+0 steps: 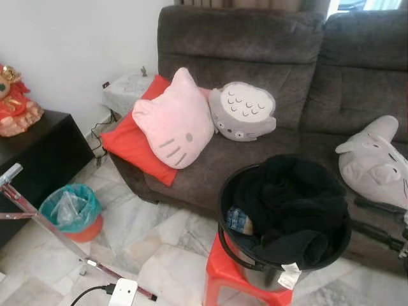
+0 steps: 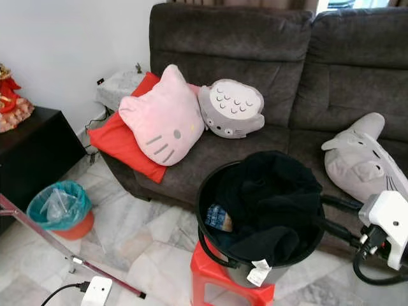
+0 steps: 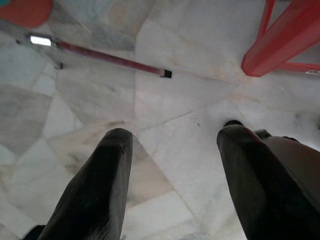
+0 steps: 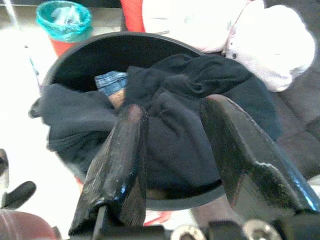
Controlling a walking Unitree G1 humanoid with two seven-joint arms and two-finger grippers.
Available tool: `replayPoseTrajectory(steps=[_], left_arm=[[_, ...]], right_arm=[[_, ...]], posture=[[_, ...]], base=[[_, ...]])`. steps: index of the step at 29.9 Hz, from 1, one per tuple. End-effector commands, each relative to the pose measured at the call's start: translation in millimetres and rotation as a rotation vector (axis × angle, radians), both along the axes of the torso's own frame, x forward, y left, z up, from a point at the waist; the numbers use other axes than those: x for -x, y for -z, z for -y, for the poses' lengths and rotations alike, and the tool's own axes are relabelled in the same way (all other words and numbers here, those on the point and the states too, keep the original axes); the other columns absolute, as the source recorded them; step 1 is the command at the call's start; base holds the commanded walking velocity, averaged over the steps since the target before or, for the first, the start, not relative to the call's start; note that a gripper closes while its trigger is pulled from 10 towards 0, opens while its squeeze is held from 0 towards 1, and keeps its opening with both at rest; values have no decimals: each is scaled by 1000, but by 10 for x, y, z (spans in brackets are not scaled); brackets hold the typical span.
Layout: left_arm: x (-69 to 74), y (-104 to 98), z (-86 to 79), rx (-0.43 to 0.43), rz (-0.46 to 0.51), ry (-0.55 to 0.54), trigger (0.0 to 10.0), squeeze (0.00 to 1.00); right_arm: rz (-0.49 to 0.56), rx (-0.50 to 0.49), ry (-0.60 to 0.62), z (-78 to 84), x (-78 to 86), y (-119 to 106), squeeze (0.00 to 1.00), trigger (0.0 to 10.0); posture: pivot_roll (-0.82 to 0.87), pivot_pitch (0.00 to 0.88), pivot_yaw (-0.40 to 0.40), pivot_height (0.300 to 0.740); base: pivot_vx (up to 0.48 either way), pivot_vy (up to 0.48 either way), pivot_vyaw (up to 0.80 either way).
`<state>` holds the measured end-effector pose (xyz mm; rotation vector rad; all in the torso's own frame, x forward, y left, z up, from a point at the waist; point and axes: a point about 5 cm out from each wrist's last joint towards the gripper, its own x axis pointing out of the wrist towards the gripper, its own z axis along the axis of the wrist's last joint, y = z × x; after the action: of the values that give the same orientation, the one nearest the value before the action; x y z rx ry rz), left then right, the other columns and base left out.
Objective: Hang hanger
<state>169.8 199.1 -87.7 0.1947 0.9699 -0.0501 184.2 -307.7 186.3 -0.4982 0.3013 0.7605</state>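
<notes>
A black bucket [image 1: 224, 191] stands on a red stool [image 1: 220, 271] in front of the sofa. It is heaped with dark clothes [image 1: 293, 197], and a bit of blue denim [image 1: 236, 218] shows at its left side. My right gripper [image 2: 331, 218] is at the bucket's right rim, level with the clothes, open with nothing between its fingers. In the right wrist view the right gripper [image 4: 172, 107] points over the dark clothes [image 4: 170, 135]. My left gripper [image 3: 175, 135] hangs open over the marble floor, beside a leg of the red stool [image 3: 280, 45].
Behind the bucket is a dark sofa [image 1: 255, 44] with a pink cat pillow [image 1: 175, 121], a grey pillow [image 1: 243, 110], a red cushion [image 1: 127, 143] and a grey plush [image 1: 376, 159]. At left are a black cabinet [image 1: 38, 153], a teal-lined bin [image 1: 71, 210], a slanted rack bar [image 1: 51, 229] and a white plug [image 1: 123, 292].
</notes>
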Motion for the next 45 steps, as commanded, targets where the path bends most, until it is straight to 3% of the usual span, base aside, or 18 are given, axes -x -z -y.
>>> replayPoseTrajectory(steps=[1,4,10,19,25,26,33,38,45], left_arm=[[3,-2,-33,-10,-11,11,10000,0],[-11,-6,-21,-6,-12,23,10000,0],[-13,-5,-17,-2,-13,18,10000,0],[-14,-5,-16,2,-15,14,10000,0],[-17,-6,-10,3,-15,17,10000,0],[-17,-5,-9,3,-15,16,10000,0],[-5,2,-3,11,-19,3,10000,0],[1,5,0,14,-20,-3,10000,0],[5,7,1,16,-20,-7,10000,0]], right_arm=[[-17,-5,-44,-55,5,-12,0,10000],[-162,-4,-126,-1,-3,72,0,10000],[-243,13,-121,92,-89,155,0,10000],[-209,-8,-92,151,-339,143,0,10000],[-194,-93,-150,103,-549,21,0,10000],[-207,-102,-158,95,-562,12,1000,10000],[-233,-141,-259,-10,-682,-102,1000,10000],[-351,-54,-311,-8,-664,9,1000,10000],[-434,2,-330,-18,-684,105,1000,10000]], posture=[[-161,0,135,740],[-159,0,142,740],[-145,0,141,740],[-143,0,142,740],[-137,0,142,740],[-135,0,140,740],[-131,0,133,740],[-130,0,130,740],[-126,0,127,740]], base=[[0,0,0],[0,0,0],[0,0,0],[0,0,0],[0,0,0],[0,0,0],[0,0,0],[0,0,0],[0,0,0]])
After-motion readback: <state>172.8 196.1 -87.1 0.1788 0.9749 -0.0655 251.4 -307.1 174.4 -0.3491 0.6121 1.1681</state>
